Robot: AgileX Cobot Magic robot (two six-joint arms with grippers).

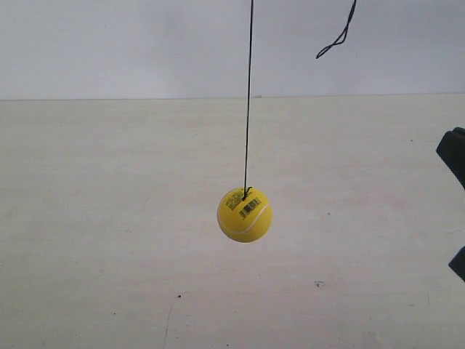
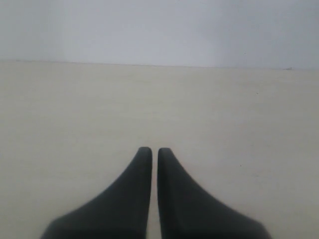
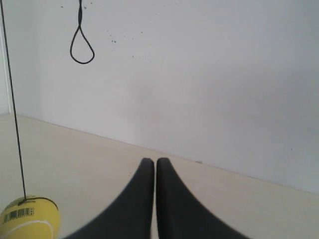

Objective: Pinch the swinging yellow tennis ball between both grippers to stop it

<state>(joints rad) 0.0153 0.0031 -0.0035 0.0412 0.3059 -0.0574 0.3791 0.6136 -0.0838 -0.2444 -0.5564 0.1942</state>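
The ball (image 1: 245, 214) is hanging over the table (image 1: 109, 218) on an upright string (image 1: 248, 94), barcode (image 1: 249, 210) facing the exterior cam. The right wrist cam is catching it too. The left gripper (image 2: 150, 149) and right gripper (image 3: 150, 160) are both sitting clenched on nothing.

Left pincer (image 2: 154, 150), right pincer (image 3: 155, 160): matte black, tapered.

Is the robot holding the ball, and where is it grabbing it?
No, nothing is held. The left gripper and right gripper are shut on nothing; the ball hangs free from its string.
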